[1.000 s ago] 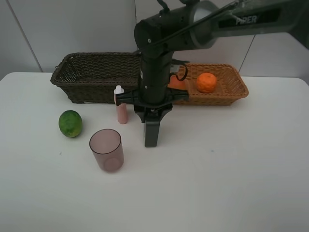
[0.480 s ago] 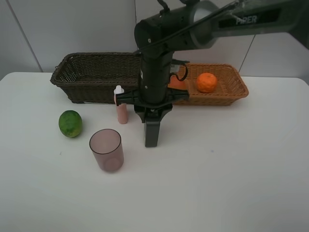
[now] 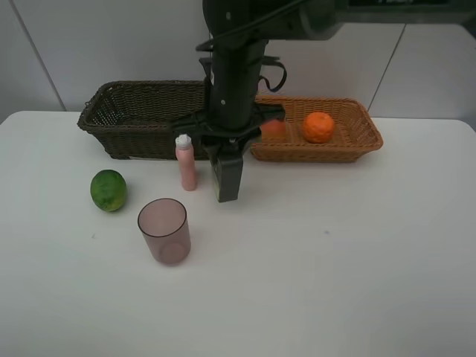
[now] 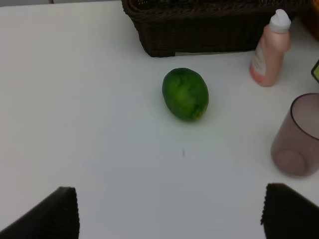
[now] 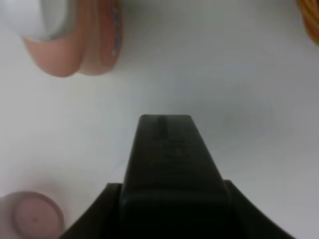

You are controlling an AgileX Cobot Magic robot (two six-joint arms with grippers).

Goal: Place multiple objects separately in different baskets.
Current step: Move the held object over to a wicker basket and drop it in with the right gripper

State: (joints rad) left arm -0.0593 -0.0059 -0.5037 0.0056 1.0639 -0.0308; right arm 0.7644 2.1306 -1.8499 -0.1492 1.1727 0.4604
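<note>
Over the middle of the table (image 3: 335, 260), the right gripper (image 3: 227, 162) reaches in from the right side and points straight down. Jaws closed on the dark bottle (image 3: 229, 186), which is flat and rectangular, hangs below the fingers, and has one narrow edge yellow-green. Cannot tell whether its base touches the table. It is just beside the pink bottle (image 3: 186, 162), with a gap between the two.

Pink bottle: upright, white cap, on the table just in front of the dark basket (image 3: 134, 111).

Green fruit (image 3: 108, 190): on the table left of the pink bottle, near the dark basket's front left corner, apart from both.

Mauve cup (image 3: 164, 230): upright, mouth up, nearer the camera than the other items, between the green fruit and the held bottle.

Light basket (image 3: 357, 137): right of the dark basket; the arm hides where the two meet. It holds the orange (image 3: 318, 127) and, toward its left end, the peach-like fruit (image 3: 273, 128), partly covered by the arm.

Left gripper (image 4: 174, 214): seen only in its wrist view. Jaws spread wide with nothing between them, over bare table, green fruit ahead of them.
</note>
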